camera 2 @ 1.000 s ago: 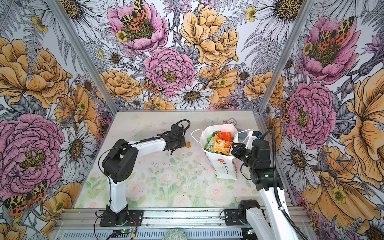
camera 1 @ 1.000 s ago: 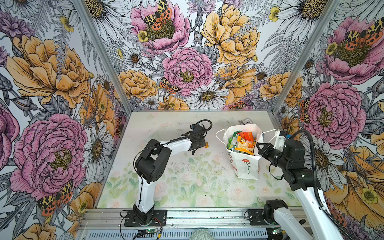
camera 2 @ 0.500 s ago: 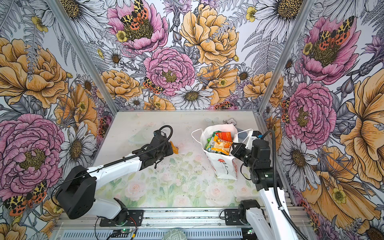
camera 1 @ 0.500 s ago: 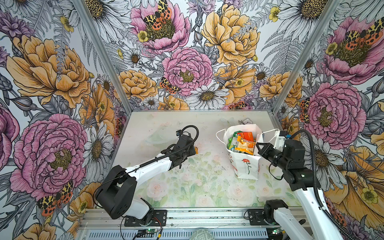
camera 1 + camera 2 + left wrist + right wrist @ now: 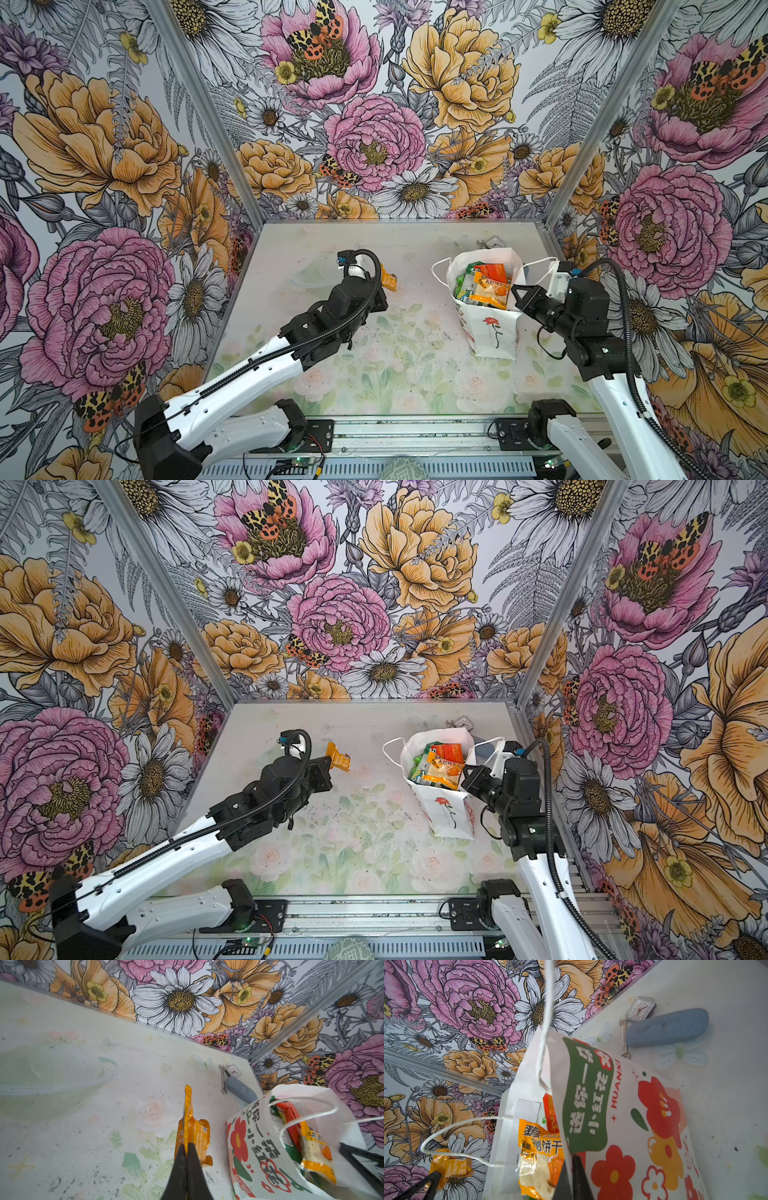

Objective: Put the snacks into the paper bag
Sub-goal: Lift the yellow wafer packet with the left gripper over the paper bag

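The white paper bag [image 5: 494, 332] [image 5: 449, 816] stands upright at the right, with several snacks [image 5: 486, 282] [image 5: 440, 762] [image 5: 537, 1147] inside its open top. My right gripper [image 5: 517, 291] [image 5: 572, 1157] is shut on the bag's flower-printed side wall [image 5: 623, 1115] at the rim. My left gripper [image 5: 381, 291] [image 5: 187, 1145] is shut on an orange snack packet [image 5: 388, 277] [image 5: 338, 757] [image 5: 193, 1126]. It holds the packet on edge above the table, left of the bag [image 5: 255, 1147] and apart from it.
Behind the bag lie a small wrench [image 5: 222, 1079], a small square clock [image 5: 233, 1071] and a grey-blue oblong object [image 5: 239, 1089] [image 5: 668, 1026], near the back right corner. A pale green shape is printed on the table top at the back left. Flower-printed walls close three sides.
My left arm has risen, and its gripper has carried the orange packet a little to the left, away from the bag. The right gripper and the bag have stayed put.
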Available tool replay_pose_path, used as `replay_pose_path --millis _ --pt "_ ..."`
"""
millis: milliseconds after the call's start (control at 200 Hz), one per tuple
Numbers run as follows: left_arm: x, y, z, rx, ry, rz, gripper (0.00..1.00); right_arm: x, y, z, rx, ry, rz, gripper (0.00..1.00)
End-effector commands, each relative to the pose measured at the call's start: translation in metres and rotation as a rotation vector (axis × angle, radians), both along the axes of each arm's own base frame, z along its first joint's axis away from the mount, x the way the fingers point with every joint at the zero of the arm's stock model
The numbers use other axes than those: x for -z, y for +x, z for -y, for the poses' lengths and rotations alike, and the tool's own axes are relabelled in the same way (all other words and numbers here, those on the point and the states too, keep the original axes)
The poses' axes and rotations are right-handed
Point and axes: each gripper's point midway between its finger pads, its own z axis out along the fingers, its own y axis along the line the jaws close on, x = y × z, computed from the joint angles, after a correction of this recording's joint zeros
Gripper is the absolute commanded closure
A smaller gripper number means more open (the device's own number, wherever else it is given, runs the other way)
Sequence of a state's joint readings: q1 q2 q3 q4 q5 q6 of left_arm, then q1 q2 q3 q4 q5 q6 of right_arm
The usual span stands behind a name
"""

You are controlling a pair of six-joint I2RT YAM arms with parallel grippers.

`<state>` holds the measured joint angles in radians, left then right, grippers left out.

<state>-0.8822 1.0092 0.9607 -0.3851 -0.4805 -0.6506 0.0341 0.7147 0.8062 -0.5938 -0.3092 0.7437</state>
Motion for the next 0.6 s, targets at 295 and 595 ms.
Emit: replay_pose_path --millis 295,595 --pt "-0.124 -0.033 0.022 0.061 0.076 0.253 1.0 -0.009 -0.004 -0.005 -0.025 0.011 0.011 1.0" --pt "-0.151 -0.037 0.094 0.192 0.128 0.297 1.0 -0.004 -0.007 -0.006 -0.034 0.005 0.005 1.0"
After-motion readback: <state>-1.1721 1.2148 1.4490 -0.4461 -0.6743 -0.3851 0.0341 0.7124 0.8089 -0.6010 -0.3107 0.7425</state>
